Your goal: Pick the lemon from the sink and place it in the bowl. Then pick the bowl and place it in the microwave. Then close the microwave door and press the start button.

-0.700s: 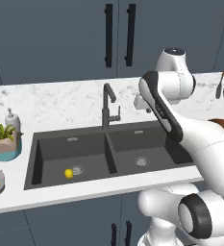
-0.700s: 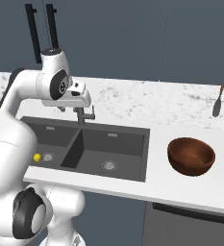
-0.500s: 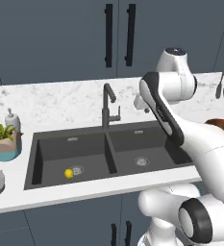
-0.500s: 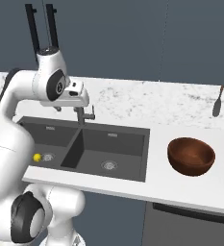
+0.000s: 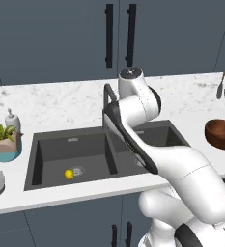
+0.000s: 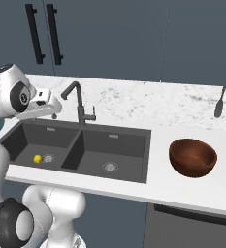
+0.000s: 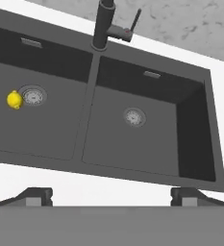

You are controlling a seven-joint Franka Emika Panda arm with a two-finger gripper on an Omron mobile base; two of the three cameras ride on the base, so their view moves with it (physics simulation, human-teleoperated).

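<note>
Lemon [image 7: 14,100] beside left drain in sink [image 7: 195,144]: light, firm, round, likely rolls; grasp across middle. Gripper [image 7: 111,196] fingers spread, empty.

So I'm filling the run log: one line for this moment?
lemon: left sink basin, beside drain | bowl: counter, empty | gripper: open, above sink

A: Where is the lemon [image 5: 69,174]?
B: In the left basin of the sink [image 5: 95,135], touching its drain.
A: And the bowl [image 6: 192,157]?
B: On the counter [image 6: 182,186], right of the sink.
</note>
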